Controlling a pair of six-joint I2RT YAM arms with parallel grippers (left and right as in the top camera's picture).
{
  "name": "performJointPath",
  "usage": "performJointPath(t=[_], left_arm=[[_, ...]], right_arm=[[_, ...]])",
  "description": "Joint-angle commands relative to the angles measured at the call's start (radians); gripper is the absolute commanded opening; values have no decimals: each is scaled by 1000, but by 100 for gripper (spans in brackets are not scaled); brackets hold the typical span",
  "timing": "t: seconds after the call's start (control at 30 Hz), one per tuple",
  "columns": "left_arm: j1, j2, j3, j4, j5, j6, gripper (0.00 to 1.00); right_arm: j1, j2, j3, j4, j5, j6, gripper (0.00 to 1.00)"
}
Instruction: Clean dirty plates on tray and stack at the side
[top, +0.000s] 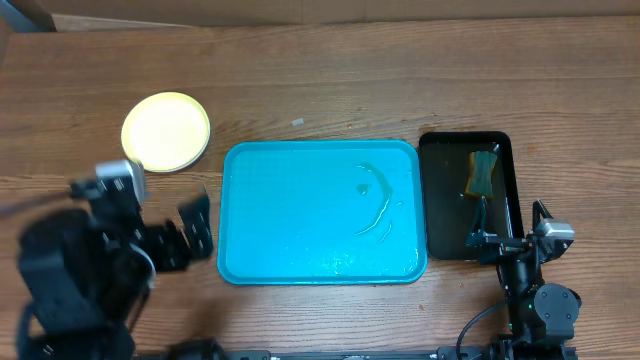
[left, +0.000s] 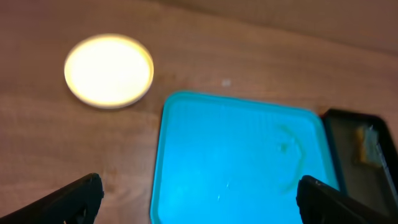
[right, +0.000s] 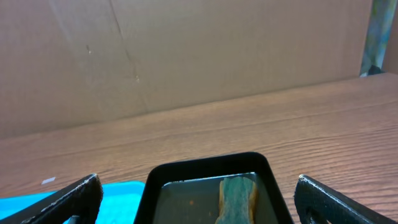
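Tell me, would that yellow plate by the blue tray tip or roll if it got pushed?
Probably neither: the yellow plate lies flat on the wooden table, so it would likely slide. Its rim looks low, so pinching it may be awkward. It looks rigid, so it should hold its shape.

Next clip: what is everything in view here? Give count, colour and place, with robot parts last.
plate: one seen, pale yellow, on the table off the tray's far left corner
tray: one, cyan, mid-table, no plate on it
streaks: a few, faint, on the tray's right half
black tray: one, black, just right of the tray
sponge: one, yellow-green, in the black tray's far part
speck: one, white, on the table beyond the tray
table: one, brown wood
cardboard: brown, behind the table
left fingers: two, black, open, near the tray's left edge
right fingers: two, black, open, at the black tray's near end
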Motion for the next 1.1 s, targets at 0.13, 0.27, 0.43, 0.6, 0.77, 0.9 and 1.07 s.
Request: performJointPath(t=[0.13,0.27,0.43,0.6,0.77,0.9,1.07], left_arm=[[-8,-253,-399,233,-8,-14,100],[-8,-378,-584,497,-8,-68,100],[-8,-500,-788,872,-8,-154,100],[-8,-608,-959,1194,-4,-169,100],[-9,-690,-1059,1335,-5,-169,100],[-9,-716,-1112,1354,-8,-169,100],[-9,-749,-1182,1375,-8,-173,100]], right_arm=[[5,-8,-10,6,6,-4,100],[5,-8,-10,6,5,-4,100],[5,-8,-10,6,5,-3,100],[5,-8,-10,6,6,-4,100],[5,-8,-10,6,6,-3,100],[5,-8,-10,6,5,-3,100],[5,-8,-10,6,5,-3,100]])
